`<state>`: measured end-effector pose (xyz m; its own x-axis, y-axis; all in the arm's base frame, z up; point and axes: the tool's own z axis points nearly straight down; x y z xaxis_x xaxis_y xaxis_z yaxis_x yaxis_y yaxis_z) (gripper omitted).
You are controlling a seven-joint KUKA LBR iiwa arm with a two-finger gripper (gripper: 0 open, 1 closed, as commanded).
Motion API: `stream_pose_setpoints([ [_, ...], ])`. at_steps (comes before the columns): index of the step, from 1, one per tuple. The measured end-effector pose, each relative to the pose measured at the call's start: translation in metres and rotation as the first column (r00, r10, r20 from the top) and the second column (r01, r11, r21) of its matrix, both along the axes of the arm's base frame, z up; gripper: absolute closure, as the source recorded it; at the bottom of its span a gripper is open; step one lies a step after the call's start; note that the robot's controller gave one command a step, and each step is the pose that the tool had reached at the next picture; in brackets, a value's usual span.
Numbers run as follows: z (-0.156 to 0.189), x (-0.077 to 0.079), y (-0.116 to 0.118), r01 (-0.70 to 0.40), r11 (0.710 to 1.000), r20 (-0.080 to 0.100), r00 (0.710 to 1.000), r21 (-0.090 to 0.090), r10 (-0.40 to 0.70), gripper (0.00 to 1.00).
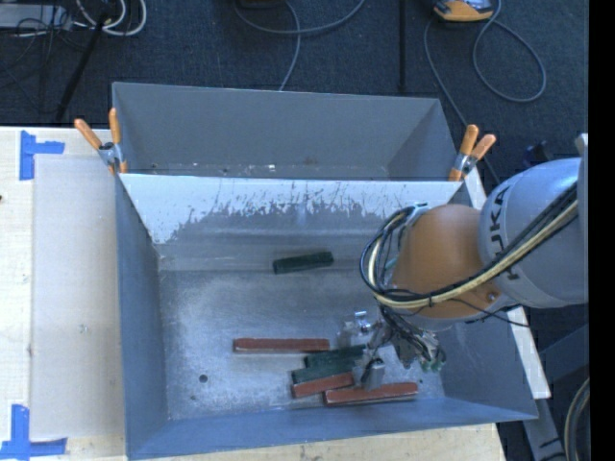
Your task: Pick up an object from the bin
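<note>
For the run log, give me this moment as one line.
gripper: down at dark green block among brown bars, bin lower right | grasp: unclear | lone green block: mid-bin

Silver-grey arm (pixel 544 227) with dark KUKA lettering. Rounded orange wrist cover (pixel 438 257), black and cream cables (pixel 382 257) looped around it. Small metallic hand (pixel 371 355).

In the bin (pixel 192 305) a block (pixel 303 262) lies behind heaped bars (pixel 375 393).

Low-reaching arm (pixel 538 230), claw (pixel 371 351) pointing down.
</note>
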<state>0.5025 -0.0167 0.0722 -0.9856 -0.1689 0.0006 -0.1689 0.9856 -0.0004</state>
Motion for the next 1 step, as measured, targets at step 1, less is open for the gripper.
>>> stream_pose_setpoints([
  [1, 0.1504, 0.0092, 0.0384, 0.023, 1.000, 0.010, 1.000, 0.001, -0.023, 1.00],
])
